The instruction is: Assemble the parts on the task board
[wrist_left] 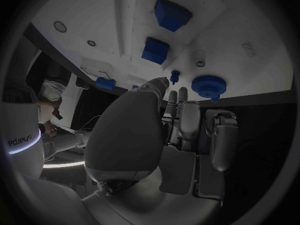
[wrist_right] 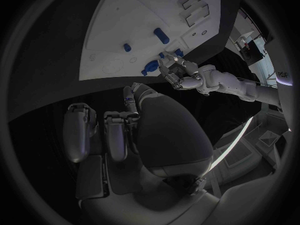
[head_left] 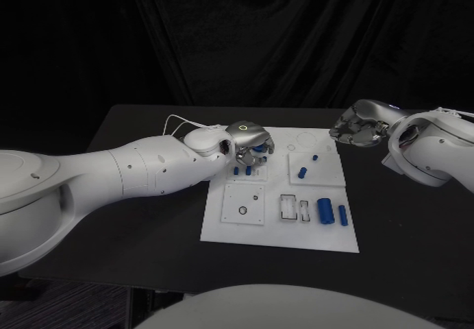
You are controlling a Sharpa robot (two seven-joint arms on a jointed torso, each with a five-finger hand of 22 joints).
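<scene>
From where we stand, the risk is that our left hand (head_left: 247,137), hanging low over the far-left corner of the board (head_left: 281,236) with its fingers drawn together and nothing in them, knocks the round blue gear (wrist_left: 207,85) or the small peg (wrist_left: 174,75) just beyond its fingertips if it comes down off line. Our right hand (head_left: 357,125) hovers off the board's far-right corner, fingers curled in and empty, clear of the parts. The remaining blue parts (head_left: 325,209) are spread over the board.
</scene>
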